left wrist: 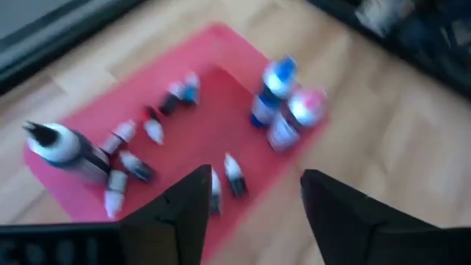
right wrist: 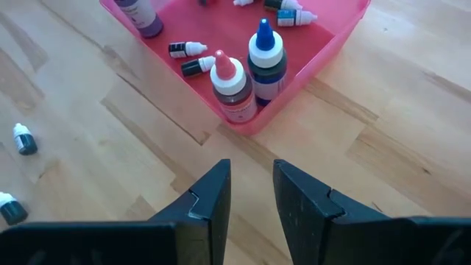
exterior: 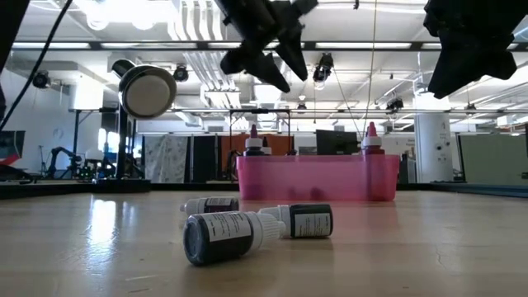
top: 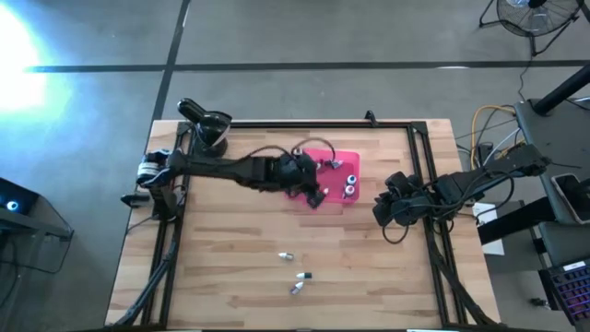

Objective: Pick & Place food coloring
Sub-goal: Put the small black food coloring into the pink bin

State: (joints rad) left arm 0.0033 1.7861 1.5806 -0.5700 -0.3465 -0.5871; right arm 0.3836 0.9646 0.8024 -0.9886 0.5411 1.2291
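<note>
Three food coloring bottles (top: 297, 274) lie on the surface (top: 230, 267); left claw (top: 316, 196) hovers wide over the pink tray (top: 356, 159), right claw (top: 391, 218) narrow, empty.

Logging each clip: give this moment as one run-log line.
left gripper: open above pink tray | right gripper: empty, beside tray | three bottles on table

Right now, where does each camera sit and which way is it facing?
High: overhead, straight down; both arms, pink tray.
Low: table height, looking across; loose bottles ahead, grippers above.
Left wrist: above the tray, left gripper open.
Right wrist: beside the tray, right gripper empty, fingers narrowly apart.
Shared: both wrist views show the blue-capped bottle and red-capped bottle.
</note>
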